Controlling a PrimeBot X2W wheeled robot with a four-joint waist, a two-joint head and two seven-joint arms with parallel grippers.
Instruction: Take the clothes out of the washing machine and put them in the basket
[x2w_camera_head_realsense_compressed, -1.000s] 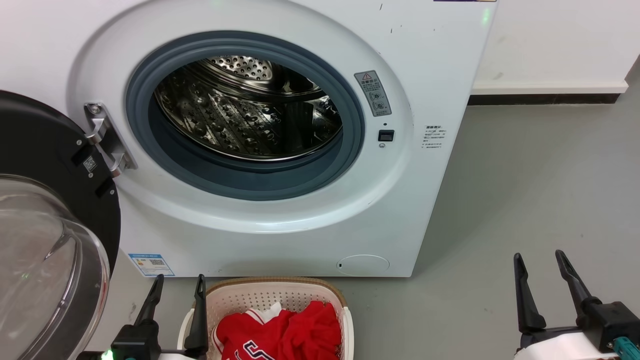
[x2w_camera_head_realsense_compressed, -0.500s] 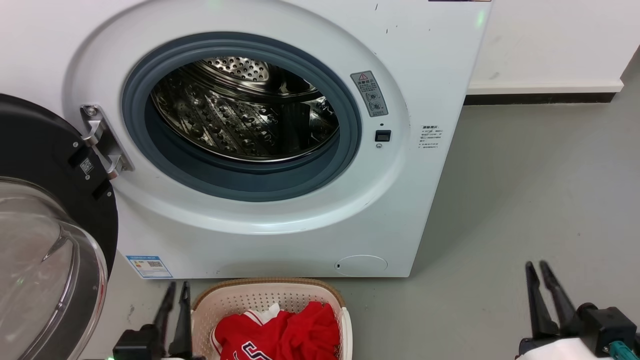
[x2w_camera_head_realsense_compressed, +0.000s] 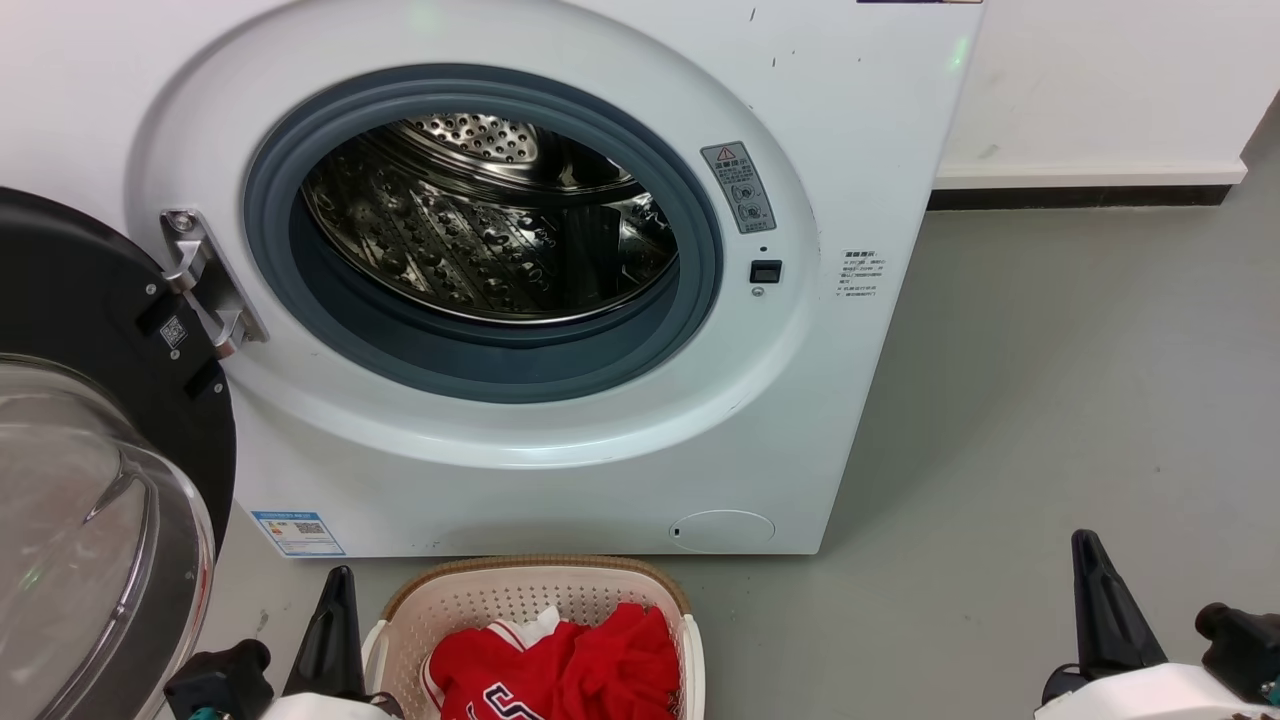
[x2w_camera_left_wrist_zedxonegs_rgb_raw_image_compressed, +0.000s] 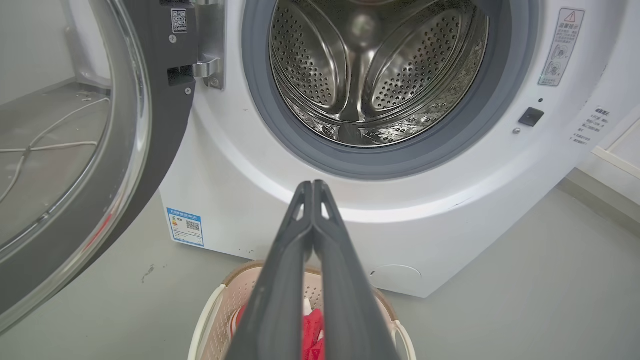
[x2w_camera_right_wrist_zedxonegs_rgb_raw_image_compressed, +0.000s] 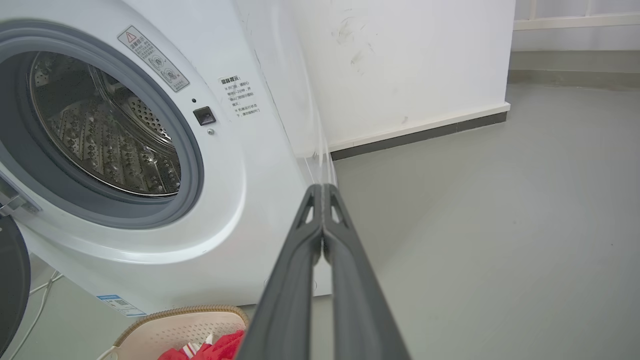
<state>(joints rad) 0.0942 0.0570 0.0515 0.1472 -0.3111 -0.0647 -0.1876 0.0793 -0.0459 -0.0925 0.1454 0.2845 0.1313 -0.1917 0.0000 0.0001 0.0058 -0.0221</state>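
Seemingly finished — clothes (x2w_camera_head_realsense_compressed: 560, 665) heaped in the basket (x2w_camera_head_realsense_compressed: 545, 575) before the washing machine (x2w_camera_head_realsense_compressed: 600, 480), drum (x2w_camera_head_realsense_compressed: 480, 230) looking bare, left gripper (x2w_camera_head_realsense_compressed: 338, 595) and right gripper (x2w_camera_head_realsense_compressed: 1092, 565) both pinched together on nothing — yet easy to topple that basket with a careless left swing so near its rim.

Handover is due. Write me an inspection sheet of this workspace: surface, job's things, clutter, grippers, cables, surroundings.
Surface: grey floor, a few dark scuffs near the washer.
Job's things: washing machine with its door open at the left; no clothes visible in the drum. The basket stands on the floor in front, with the red clothes inside.
Clutter: nothing seen.
Grippers: left gripper shut, holding nothing, left of the basket; right gripper shut, holding nothing, over the floor.
Cables: pale cable on the floor, seen through the door glass.
Surroundings: white wall with dark skirting.
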